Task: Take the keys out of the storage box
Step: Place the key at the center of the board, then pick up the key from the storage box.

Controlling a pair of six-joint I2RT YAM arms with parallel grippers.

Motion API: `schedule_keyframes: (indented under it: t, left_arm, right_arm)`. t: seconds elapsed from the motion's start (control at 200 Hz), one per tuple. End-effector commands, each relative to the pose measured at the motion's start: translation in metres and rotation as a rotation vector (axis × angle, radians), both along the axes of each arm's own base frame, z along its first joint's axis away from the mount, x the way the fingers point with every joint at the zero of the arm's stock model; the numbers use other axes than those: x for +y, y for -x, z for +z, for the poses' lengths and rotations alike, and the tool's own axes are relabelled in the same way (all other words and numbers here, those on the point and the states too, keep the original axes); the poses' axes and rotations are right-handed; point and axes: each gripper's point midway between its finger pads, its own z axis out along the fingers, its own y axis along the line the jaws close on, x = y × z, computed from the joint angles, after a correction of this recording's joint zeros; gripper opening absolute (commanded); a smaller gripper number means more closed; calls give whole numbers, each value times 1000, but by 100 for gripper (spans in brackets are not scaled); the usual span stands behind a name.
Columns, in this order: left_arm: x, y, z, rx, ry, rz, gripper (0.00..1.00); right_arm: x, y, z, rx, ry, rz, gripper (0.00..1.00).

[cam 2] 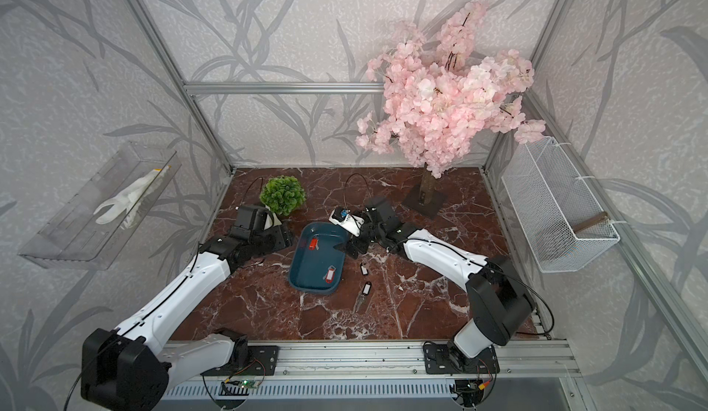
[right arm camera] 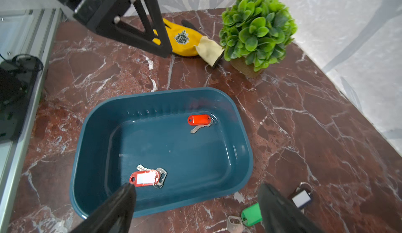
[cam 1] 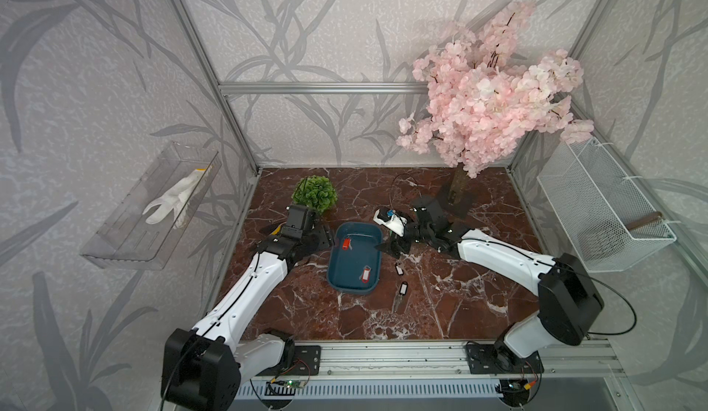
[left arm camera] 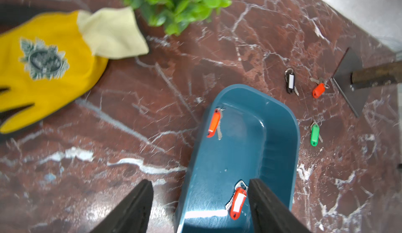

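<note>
Writing: the yellow fabric glove with a cream cuff bears a grey-green crest badge, but its lettering is too blurred to read. The white slips on the key tags are too small to read.
Storage box: a dark teal-blue shallow plastic tray with rounded corners, smooth and glossy. It sits just below the centre of both top views, on the red-brown, white-veined marble tabletop.
Keys inside: a silver key with a plain red-orange tag lies at the far end. A key with a white-labelled red tag lies nearer.
Keys outside: two black-tagged keys lie on the marble just right of the box. The left wrist view also shows a green-tagged key beside the box.
Left gripper: jaws wide apart and empty. One black finger is over the box and the other is outside its wall.
Right gripper: jaws wide apart and empty, at the box's right rim.
Surroundings: a round green leafy plant stands up-left of the box. A pink blossom tree fills the upper right. A clear plastic bin is at left and a white wire-mesh basket at right.
</note>
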Motion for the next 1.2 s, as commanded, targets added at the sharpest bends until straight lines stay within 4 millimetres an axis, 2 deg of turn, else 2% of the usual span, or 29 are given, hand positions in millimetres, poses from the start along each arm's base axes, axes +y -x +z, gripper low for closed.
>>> schedule_keyframes:
  t: [0.0,0.02,0.035,0.145,0.465,0.595,0.95,1.195]
  left_arm:
    - [-13,13,-7,43,181,-11,76]
    - [-13,15,-10,53,194,-6,76]
    - [-12,17,-12,60,201,-2,76]
    - [-11,25,-25,89,257,17,72]
    - [-30,37,-49,166,365,-35,63]
    - [-21,40,-66,212,320,6,57]
    - [-23,39,-80,244,320,-5,45]
    - [-21,43,-86,260,300,-6,43]
  right_arm:
    - [16,0,-9,-44,69,109,88]
    - [18,0,-6,-52,74,117,88]
    - [20,-1,-19,-29,96,124,87]
    - [32,-6,-32,-20,143,165,84]
    - [60,-19,-63,-64,278,221,70]
    - [68,-25,-75,-91,319,227,67]
    - [84,-47,-99,-116,421,203,61]
    - [94,-53,-112,-120,442,204,57]
